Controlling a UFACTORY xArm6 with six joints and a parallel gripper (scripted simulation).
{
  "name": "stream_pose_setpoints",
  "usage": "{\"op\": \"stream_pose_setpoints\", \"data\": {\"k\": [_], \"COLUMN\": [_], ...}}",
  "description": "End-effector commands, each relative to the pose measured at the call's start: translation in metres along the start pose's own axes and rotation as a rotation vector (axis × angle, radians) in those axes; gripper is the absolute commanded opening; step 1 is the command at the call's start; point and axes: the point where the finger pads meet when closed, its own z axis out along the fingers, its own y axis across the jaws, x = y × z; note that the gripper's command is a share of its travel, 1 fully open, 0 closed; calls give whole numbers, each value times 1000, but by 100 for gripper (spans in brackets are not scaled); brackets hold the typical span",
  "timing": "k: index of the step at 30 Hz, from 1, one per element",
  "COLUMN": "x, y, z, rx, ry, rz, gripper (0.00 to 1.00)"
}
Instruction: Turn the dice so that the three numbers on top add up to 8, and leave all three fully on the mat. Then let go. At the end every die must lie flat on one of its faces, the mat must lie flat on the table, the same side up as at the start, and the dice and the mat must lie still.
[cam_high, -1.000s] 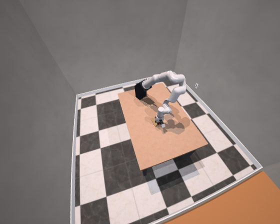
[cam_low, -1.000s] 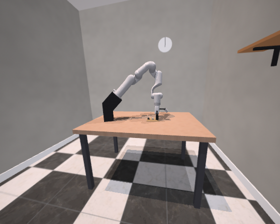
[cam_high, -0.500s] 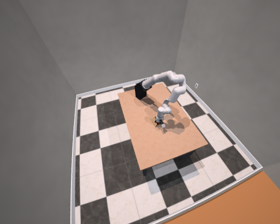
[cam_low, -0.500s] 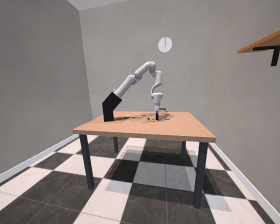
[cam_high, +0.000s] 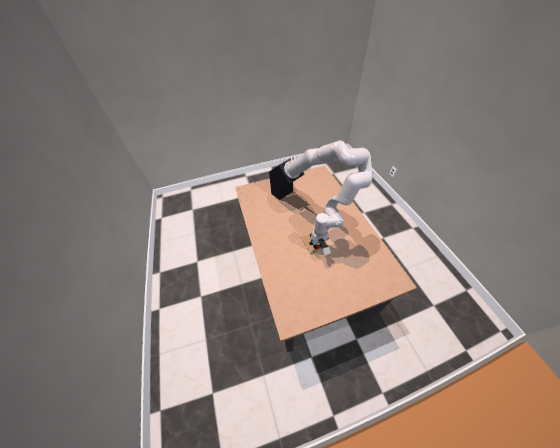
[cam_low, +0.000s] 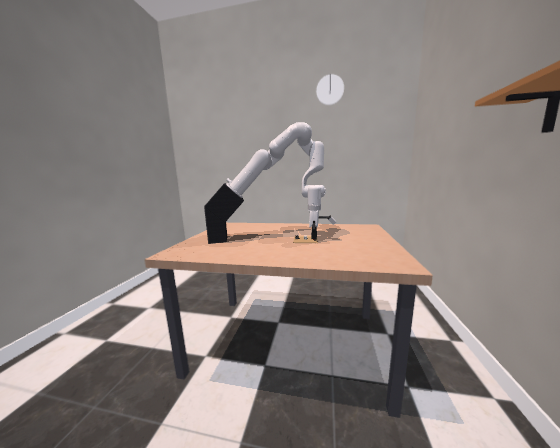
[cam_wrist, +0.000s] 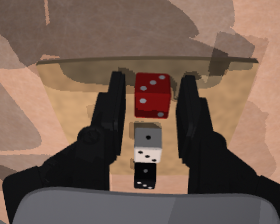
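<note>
Gripper (cam_wrist: 151, 106) low over mat (cam_wrist: 63, 81), fingers parted, gap each side of red die (cam_wrist: 153, 95), gripping nothing. Grey die (cam_wrist: 148, 136) and black die (cam_wrist: 145, 175) nearer, all on mat. Top sum unreadable; retreat probably left.
</note>
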Motion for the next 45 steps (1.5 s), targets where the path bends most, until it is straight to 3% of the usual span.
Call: {"op": "stream_pose_setpoints", "data": {"k": [1, 3, 17, 27, 28, 45], "x": [1, 1, 1, 1, 1, 1], "y": [0, 0, 0, 0, 0, 0], "z": [-11, -11, -78, -87, -87, -87], "rx": [0, 0, 0, 0, 0, 0], "ry": [2, 2, 2, 2, 2, 2], "rz": [0, 0, 0, 0, 0, 0], "gripper": [36, 36, 36, 36, 100, 100]}}
